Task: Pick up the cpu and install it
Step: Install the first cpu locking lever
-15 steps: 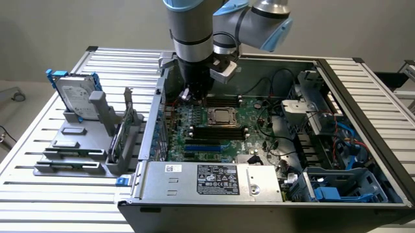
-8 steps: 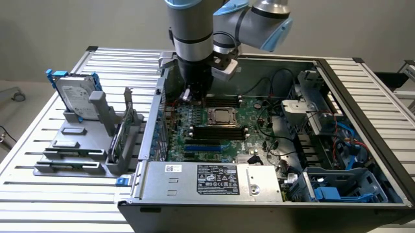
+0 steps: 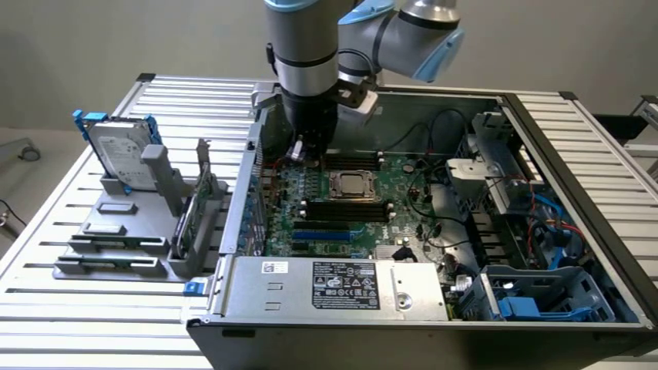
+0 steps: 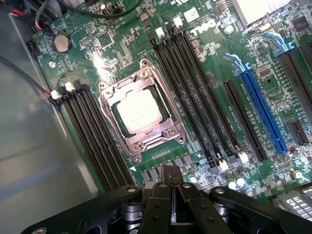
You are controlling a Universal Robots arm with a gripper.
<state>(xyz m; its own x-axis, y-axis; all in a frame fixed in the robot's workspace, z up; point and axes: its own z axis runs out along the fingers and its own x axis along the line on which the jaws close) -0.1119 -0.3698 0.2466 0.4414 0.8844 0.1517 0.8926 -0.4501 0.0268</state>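
Cpu seated square inside metal socket frame, frame centre. Gripper closed, empty, hovering above motherboard at bottom edge.

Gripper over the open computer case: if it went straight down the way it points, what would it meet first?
Probably the motherboard beside the socket, which already holds the cpu. The gripper hangs above the board; depth is unclear.

Gripper — fingers pressed together (empty) — points down.

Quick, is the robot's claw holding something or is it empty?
Gripper: fingers pressed together, shut, holding nothing; it hangs above the motherboard, near the cpu in its socket.
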